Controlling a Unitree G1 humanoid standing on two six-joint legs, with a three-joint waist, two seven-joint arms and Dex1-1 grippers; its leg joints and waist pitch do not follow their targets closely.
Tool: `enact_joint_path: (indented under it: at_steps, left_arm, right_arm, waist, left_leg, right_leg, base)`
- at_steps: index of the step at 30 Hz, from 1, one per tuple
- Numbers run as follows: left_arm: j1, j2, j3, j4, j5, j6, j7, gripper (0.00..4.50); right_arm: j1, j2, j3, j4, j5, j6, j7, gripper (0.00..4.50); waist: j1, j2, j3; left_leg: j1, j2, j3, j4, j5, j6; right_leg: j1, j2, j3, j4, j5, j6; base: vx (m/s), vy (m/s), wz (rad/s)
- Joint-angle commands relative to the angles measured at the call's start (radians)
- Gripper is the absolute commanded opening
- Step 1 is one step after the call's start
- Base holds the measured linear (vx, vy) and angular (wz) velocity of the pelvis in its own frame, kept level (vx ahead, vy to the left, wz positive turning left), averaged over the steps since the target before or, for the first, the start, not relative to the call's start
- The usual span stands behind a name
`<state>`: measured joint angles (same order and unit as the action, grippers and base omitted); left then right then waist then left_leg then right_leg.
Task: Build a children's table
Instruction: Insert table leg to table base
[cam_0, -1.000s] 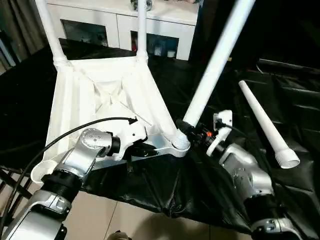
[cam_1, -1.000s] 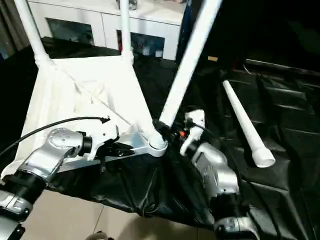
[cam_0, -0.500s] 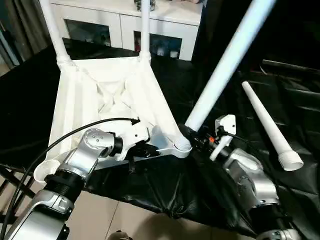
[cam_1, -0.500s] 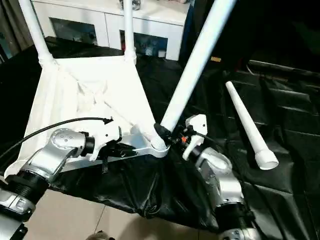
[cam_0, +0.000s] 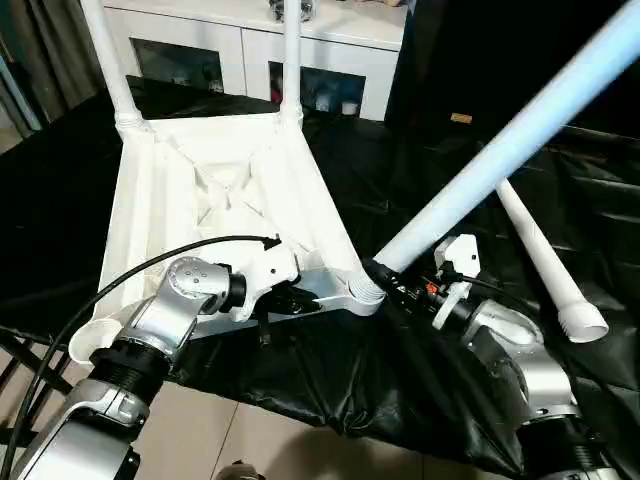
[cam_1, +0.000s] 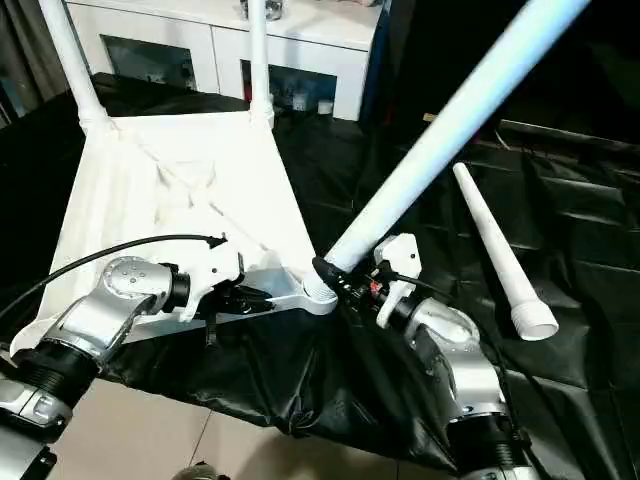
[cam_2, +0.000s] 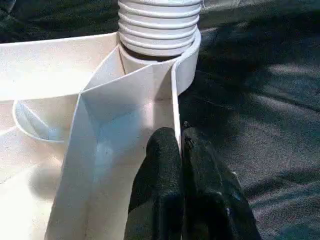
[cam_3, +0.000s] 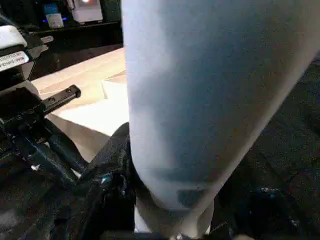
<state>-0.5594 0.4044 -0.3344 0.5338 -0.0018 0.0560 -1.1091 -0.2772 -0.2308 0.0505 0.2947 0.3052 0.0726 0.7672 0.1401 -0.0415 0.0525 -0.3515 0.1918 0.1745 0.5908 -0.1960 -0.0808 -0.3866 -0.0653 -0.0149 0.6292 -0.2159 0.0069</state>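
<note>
At the near corner socket (cam_0: 362, 292), right end effector (cam_0: 383, 278) clamps the leg (cam_0: 480, 186), tilted rightward; left end effector (cam_2: 180, 150) pinches the tabletop rim (cam_2: 174, 107).

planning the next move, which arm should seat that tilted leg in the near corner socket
Right: its tool already grips the tilted white tube leg at the socket, while the left tool pinches the white plastic tabletop's rim.
</note>
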Motion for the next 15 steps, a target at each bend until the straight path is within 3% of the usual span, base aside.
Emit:
enact_joint_path:
  at_steps: [1, 6, 7, 15]
  left_arm:
    - [-0.018, -0.005, 0.0, 0.008, 0.006, -0.025, -0.009, 0.0]
    - [-0.021, 0.002, -0.01, 0.014, 0.013, -0.033, -0.026, 0.0]
    - [-0.021, 0.003, -0.011, 0.012, 0.012, -0.033, -0.03, 0.0]
    - [-0.028, 0.014, -0.017, 0.005, 0.009, -0.028, -0.064, 0.0]
  right_arm:
    - [0.0, -0.037, 0.009, 0.019, -0.042, 0.048, 0.001, 1.88]
    - [-0.039, -0.06, 0.067, 0.027, -0.066, 0.09, 0.048, 1.87]
    - [-0.05, -0.066, 0.084, 0.034, -0.074, 0.101, 0.065, 1.87]
    - [-0.102, -0.087, 0.139, 0.105, -0.097, 0.119, 0.147, 1.87]
  waist:
    - [-0.018, 0.007, -0.048]
    - [-0.019, 0.006, -0.048]
    - [-0.018, 0.014, -0.049]
    - [-0.023, 0.007, -0.046]
  left_leg:
    - [0.01, 0.039, -0.011, -0.091, -0.277, -0.023]
    - [0.009, 0.038, -0.01, -0.09, -0.263, -0.024]
    - [0.011, 0.038, -0.01, -0.09, -0.264, -0.025]
    - [0.009, 0.038, -0.009, -0.09, -0.26, -0.024]
  right_leg:
    - [0.021, -0.067, 0.037, -0.092, -0.259, -0.165]
    - [0.022, -0.067, 0.037, -0.09, -0.238, -0.165]
    - [0.021, -0.068, 0.037, -0.09, -0.236, -0.168]
    - [0.023, -0.067, 0.037, -0.089, -0.215, -0.185]
  base:
    - [0.0, 0.0, 0.0]
    - [0.0, 0.0, 0.0]
    - [0.0, 0.0, 0.0]
    - [0.0, 0.0, 0.0]
